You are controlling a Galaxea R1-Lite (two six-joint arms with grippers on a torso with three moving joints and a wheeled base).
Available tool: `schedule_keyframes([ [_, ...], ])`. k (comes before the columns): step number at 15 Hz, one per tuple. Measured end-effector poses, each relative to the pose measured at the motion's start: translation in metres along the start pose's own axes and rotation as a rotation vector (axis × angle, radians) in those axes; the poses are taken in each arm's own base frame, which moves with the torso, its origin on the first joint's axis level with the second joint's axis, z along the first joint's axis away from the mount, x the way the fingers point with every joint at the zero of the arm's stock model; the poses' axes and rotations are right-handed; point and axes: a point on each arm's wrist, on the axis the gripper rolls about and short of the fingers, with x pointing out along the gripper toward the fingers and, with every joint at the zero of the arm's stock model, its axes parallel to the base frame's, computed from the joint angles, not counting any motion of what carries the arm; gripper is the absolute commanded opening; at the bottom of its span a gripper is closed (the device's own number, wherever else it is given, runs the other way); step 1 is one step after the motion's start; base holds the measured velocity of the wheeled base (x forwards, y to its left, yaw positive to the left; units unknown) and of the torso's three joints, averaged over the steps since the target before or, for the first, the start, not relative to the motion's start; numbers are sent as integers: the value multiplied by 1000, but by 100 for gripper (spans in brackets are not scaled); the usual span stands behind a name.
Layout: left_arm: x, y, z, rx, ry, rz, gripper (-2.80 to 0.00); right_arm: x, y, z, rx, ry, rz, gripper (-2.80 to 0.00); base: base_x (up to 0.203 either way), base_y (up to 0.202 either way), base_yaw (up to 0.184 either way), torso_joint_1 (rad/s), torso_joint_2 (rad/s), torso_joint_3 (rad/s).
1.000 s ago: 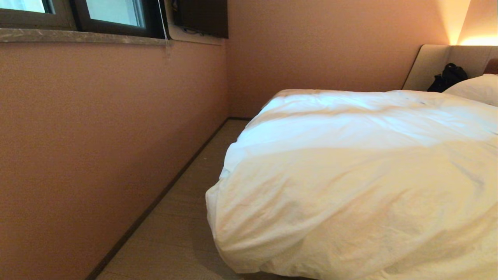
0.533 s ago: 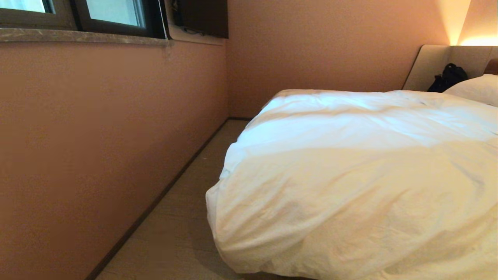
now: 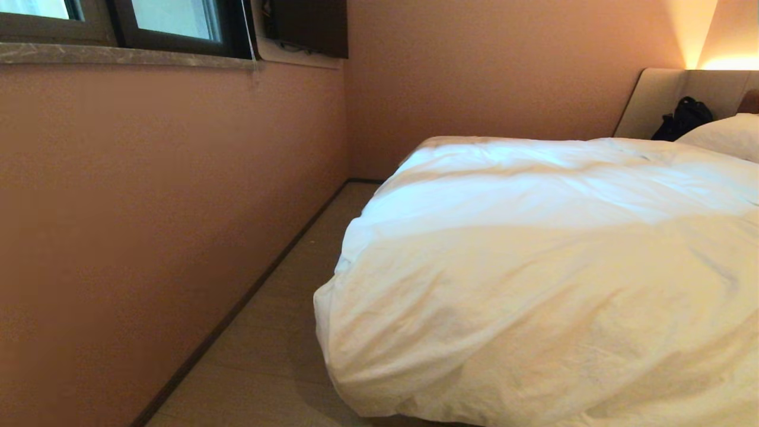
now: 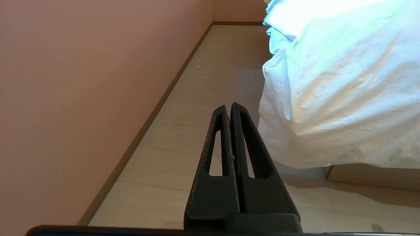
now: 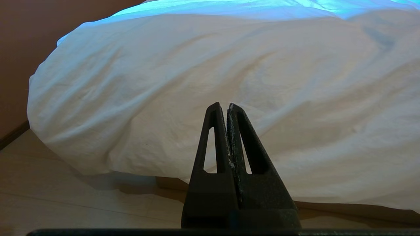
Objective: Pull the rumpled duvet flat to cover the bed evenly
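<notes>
A thick, puffy white duvet (image 3: 533, 267) in a wrinkled cotton cover lies heaped over the low bed (image 4: 367, 175), whose tan platform base shows only as a strip under the duvet's hanging edge. In the head view the duvet fills the right side, bulging over the near corner of the mattress and drooping toward the pale wood-look floor (image 3: 278, 332); its surface is creased and uneven, with broad folds running across it. At the far end a white pillow (image 3: 726, 135) rests against the padded beige headboard (image 3: 655, 101), and a black bag-like object (image 3: 682, 118) sits beside the pillow, though it is too small to identify with any certainty. A salmon-pink wall (image 3: 148, 207) runs along the left, with a dark-framed window (image 3: 172, 24) above a stone sill and a dark skirting board at the floor.

Neither arm appears in the head view. The left wrist view shows the black, slotted left end effector (image 4: 229, 108) with its two fingers pressed together and nothing between them, pointing along the strip of floor between the wall and the bed, just beside the duvet's hanging corner but apart from it. The right wrist view shows the right end effector (image 5: 223, 106) likewise closed and empty, aimed at the bulging side of the duvet, about midway up, well above the floor and not touching the fabric.
</notes>
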Motion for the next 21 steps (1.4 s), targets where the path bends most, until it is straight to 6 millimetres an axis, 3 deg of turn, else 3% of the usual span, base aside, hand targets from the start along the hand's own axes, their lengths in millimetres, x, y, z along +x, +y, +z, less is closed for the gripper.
schedule_keyframes([
  [7,0,0,0,2,0,0,-280,0,0,0,0,0,0,-280,-1,24,0,1,1,1],
  [21,0,0,0,8,1,-2,-280,0,0,0,0,0,-1,-280,0,196,0,2,3,3],
])
